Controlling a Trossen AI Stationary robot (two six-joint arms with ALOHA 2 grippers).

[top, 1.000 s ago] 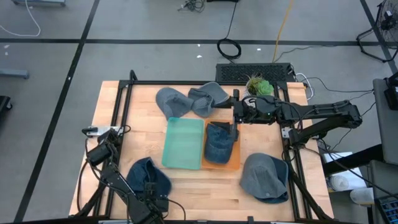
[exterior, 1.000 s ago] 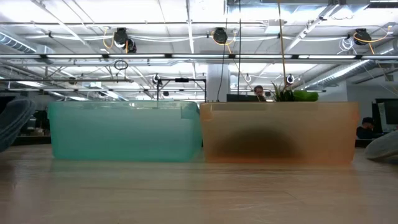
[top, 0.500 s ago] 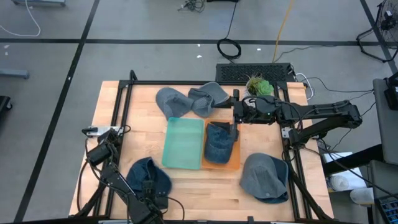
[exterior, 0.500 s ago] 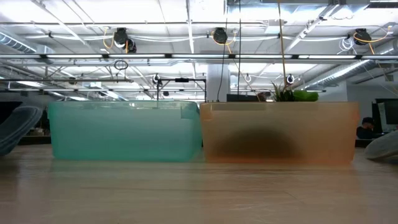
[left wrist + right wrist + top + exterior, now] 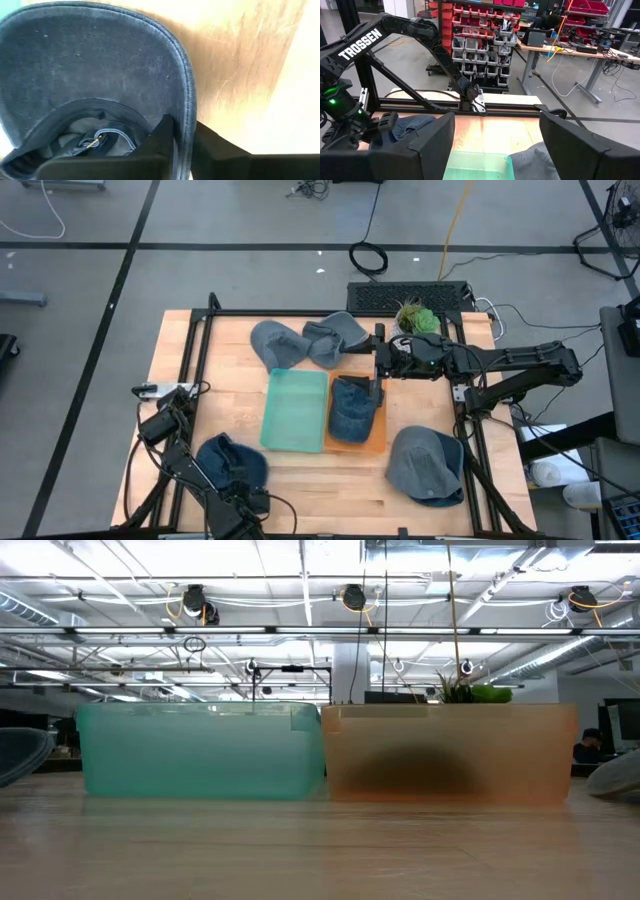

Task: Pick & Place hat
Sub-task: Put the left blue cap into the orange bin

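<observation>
A dark blue denim hat [image 5: 228, 463] lies on the wooden table near its front left corner, and its edge also shows in the low view [image 5: 20, 752]. In the left wrist view the hat [image 5: 95, 75] shows the underside of its brim and its inside, with a buckle strap. My left gripper [image 5: 252, 498] [image 5: 182, 135] is shut on the brim. My right gripper [image 5: 378, 362] [image 5: 502, 150] hangs level and open, high over the orange bin [image 5: 372, 442], with nothing between its fingers. My left gripper pinches the stitched edge of the hat's brim [image 5: 186, 125] between its two fingers, one finger [image 5: 161, 140] on the underside and the other [image 5: 215, 145] outside. The fingers come steeply from above. The hat rests on the table.
A teal bin [image 5: 295, 408] stands beside the orange bin, which holds another denim hat [image 5: 352, 410]. Two grey hats [image 5: 278, 342] [image 5: 335, 338] lie at the far side and one [image 5: 427, 465] at the front right. A plant [image 5: 415, 318] stands at the back.
My left gripper has shut on the hat's brim without shifting place. The hat has drawn a little toward the table's left edge, and its part seen in the low view has sunk lower.
</observation>
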